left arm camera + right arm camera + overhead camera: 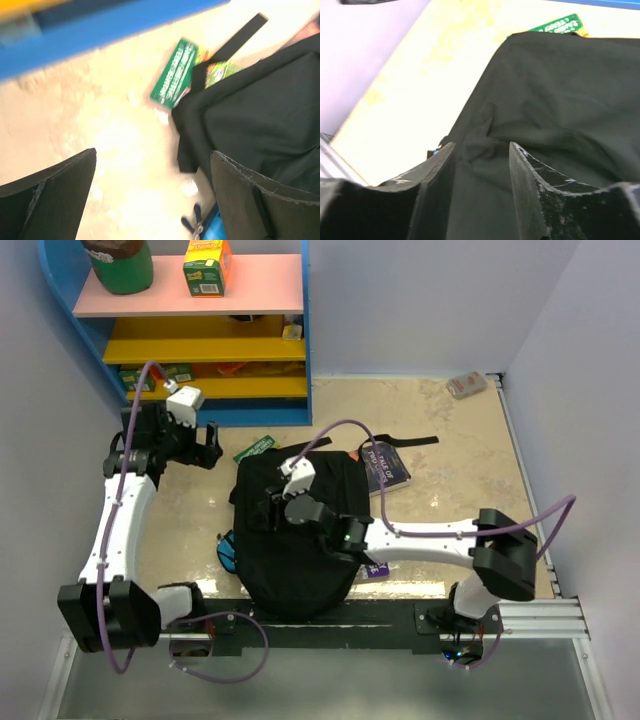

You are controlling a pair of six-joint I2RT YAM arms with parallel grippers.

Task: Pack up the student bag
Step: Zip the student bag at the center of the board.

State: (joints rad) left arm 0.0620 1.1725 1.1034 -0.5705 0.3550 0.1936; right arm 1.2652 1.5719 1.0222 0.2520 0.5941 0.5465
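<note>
The student bag is a large black backpack lying flat in the middle of the floor. My right gripper is above its left part. In the right wrist view the right gripper has its jaws partly open over a bunched fold of the bag's fabric. My left gripper is open and empty, up left of the bag. In the left wrist view the left gripper is over bare floor, with the bag to its right. A green book lies partly under the bag's top edge and also shows in the left wrist view.
A dark purple book lies at the bag's upper right. A blue pencil case sticks out at its left and shows in the left wrist view. A blue shelf unit stands at the back left. A small box lies at the far right.
</note>
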